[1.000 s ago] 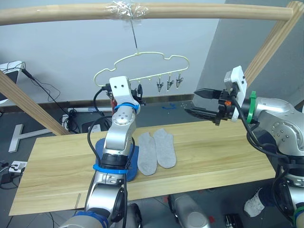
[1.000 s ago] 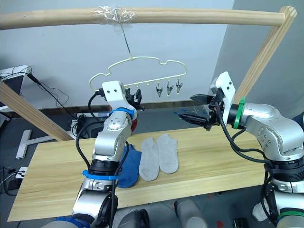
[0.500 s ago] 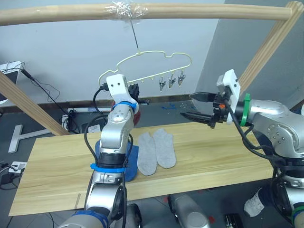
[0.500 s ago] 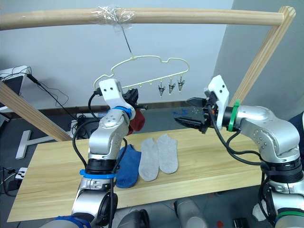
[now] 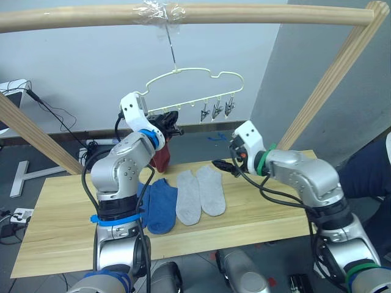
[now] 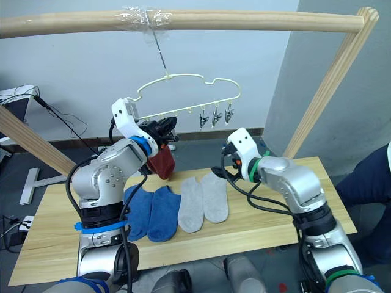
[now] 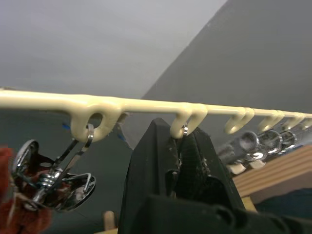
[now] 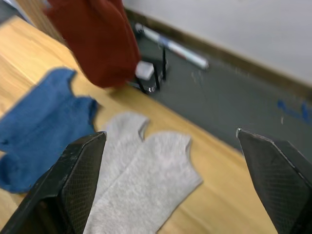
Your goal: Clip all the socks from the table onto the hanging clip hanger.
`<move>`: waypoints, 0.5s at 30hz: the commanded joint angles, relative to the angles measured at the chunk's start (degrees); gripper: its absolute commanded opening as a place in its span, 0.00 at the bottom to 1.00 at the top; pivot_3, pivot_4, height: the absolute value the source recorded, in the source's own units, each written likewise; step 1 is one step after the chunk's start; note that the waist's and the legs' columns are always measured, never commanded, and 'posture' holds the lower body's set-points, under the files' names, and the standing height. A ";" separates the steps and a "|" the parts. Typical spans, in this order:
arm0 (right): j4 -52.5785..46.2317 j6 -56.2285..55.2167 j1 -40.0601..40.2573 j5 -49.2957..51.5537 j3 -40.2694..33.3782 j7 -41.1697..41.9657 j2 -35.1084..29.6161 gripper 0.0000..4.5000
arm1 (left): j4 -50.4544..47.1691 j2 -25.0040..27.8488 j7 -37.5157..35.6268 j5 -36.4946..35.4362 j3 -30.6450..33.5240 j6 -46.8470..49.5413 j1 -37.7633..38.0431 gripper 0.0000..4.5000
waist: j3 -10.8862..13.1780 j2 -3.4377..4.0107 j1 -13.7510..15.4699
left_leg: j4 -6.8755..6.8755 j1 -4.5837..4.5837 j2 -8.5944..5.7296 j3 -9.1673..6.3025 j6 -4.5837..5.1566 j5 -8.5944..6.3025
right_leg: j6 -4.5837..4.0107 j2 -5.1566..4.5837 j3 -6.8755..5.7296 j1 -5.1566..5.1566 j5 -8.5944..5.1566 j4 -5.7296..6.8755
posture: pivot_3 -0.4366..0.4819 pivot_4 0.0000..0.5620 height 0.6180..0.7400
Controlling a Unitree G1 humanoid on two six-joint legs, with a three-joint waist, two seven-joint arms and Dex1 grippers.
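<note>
- The table [image 6: 263, 220], light wood planks, runs across the lower half of the head views, and a round pale wooden pole [image 6: 244, 22] crosses the top of the frame above it.
- The two blue socks [image 6: 153, 210] lie flat side by side on the left-centre of the table, toes toward the near edge.
- Up and left of centre, the left gripper [image 5: 171, 119] is raised to the hanger's lower bar; in the left wrist view its two black fingers [image 7: 146, 170] sit close together around one of the small metal clips [image 7: 181, 134], pinched on it just under the pale-yellow bar.
- Just below that gripper a rust red sock [image 6: 162, 162] hangs down, its lower end close above the far edge of the table. In the left wrist view a bit of red fabric sits at the clip in the lower left corner, so it appears clipped there, though the exact grip is hard to tell.
- The clip hanger [image 5: 208, 76] hangs by its slim hook from the taped spot on the pole, upper centre of the frame, tilted slightly; three free grey clips [image 5: 215, 110] dangle in a row at its right end.
- The two light grey socks [image 6: 204, 200] lie flat at the centre of the table, touching each other, just right of the blue pair.
- Right of centre, the right gripper [image 5: 221, 164] points toward the left of the frame, low over the far edge of the table, near the cuff end of the grey socks. In the right wrist view its fingers [image 8: 80, 170] stand wide apart with nothing between them, the grey socks lying below the gap.
</note>
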 commanded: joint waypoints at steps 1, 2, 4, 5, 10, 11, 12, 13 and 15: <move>2.74 -1.97 -1.01 -3.36 1.22 -2.19 3.04 1.00 | -3.97 1.02 -0.59 -4.34 2.08 1.87 -2.99 0.04 | 0.00 0.00 -0.01 | 0.00 0.00 0.00 0.00 0.00 0.00 | 0.00 0.00 0.00 0.00 0.00 0.00 | 0.08 0.34 1.00; 4.38 -2.77 -1.09 -4.59 1.89 -2.57 3.96 1.00 | -3.95 1.16 -0.45 -4.96 2.37 2.36 -3.28 0.04 | 0.00 0.00 0.00 | 0.00 0.00 0.00 0.00 0.00 0.00 | 0.00 0.00 0.00 -0.01 0.00 0.02 | 0.08 0.34 1.00; 7.10 -4.10 -1.19 -6.43 2.54 -3.01 5.48 1.00 | -3.86 1.47 -0.25 -5.47 2.52 2.84 -3.52 0.04 | 0.00 0.00 0.01 | 0.01 0.00 0.00 -0.01 0.00 0.00 | 0.00 0.00 -0.01 -0.02 0.00 0.04 | 0.08 0.34 1.00; 9.26 -5.34 -1.18 -7.81 3.30 -3.35 6.25 1.00 | -3.79 1.60 -0.15 -5.57 2.52 2.89 -3.61 0.04 | 0.00 0.00 0.01 | 0.02 0.00 -0.01 -0.01 0.00 0.00 | 0.00 -0.01 -0.01 -0.02 0.00 0.05 | 0.08 0.33 1.00; 18.24 -10.24 -1.29 -12.19 4.42 -4.01 10.32 1.00 | -3.50 1.80 0.48 -6.65 3.16 3.38 -4.06 0.04 | 0.00 0.01 -0.05 | 0.01 0.00 -0.01 0.00 -0.01 0.00 | -0.01 -0.02 -0.01 -0.03 0.00 0.06 | 0.08 0.33 1.00; 20.45 -11.51 -1.47 -12.98 4.59 -4.02 11.31 1.00 | -3.45 1.81 0.56 -6.83 3.31 3.54 -4.16 0.04 | 0.00 0.01 -0.08 | 0.01 0.00 -0.01 -0.01 -0.01 0.01 | -0.01 -0.02 -0.01 -0.04 0.00 0.06 | 0.09 0.33 1.00; 22.30 -12.64 -1.63 -13.68 4.70 -4.00 12.14 1.00 | -3.42 1.80 0.68 -7.03 3.49 3.71 -4.25 0.04 | 0.00 0.00 -0.15 | 0.01 0.00 -0.01 0.00 -0.01 0.00 | -0.01 -0.02 -0.01 -0.04 0.00 0.07 | 0.09 0.33 1.00; 24.27 -13.90 -1.85 -14.39 4.78 -3.98 12.99 1.00 | -3.41 1.81 0.82 -7.32 3.68 3.91 -4.31 0.04 | 0.00 0.01 -0.17 | 0.01 0.00 -0.01 0.00 -0.01 0.00 | -0.01 -0.02 -0.01 -0.04 0.01 0.08 | 0.09 0.33 1.00; 27.97 -16.25 -2.52 -15.79 4.67 -3.85 14.45 1.00 | -3.38 1.94 1.03 -7.54 3.73 4.06 -4.38 0.04 | 0.00 0.01 -0.25 | 0.01 0.00 -0.01 -0.01 -0.01 0.01 | -0.01 -0.03 -0.02 -0.04 0.01 0.09 | 0.09 0.34 1.00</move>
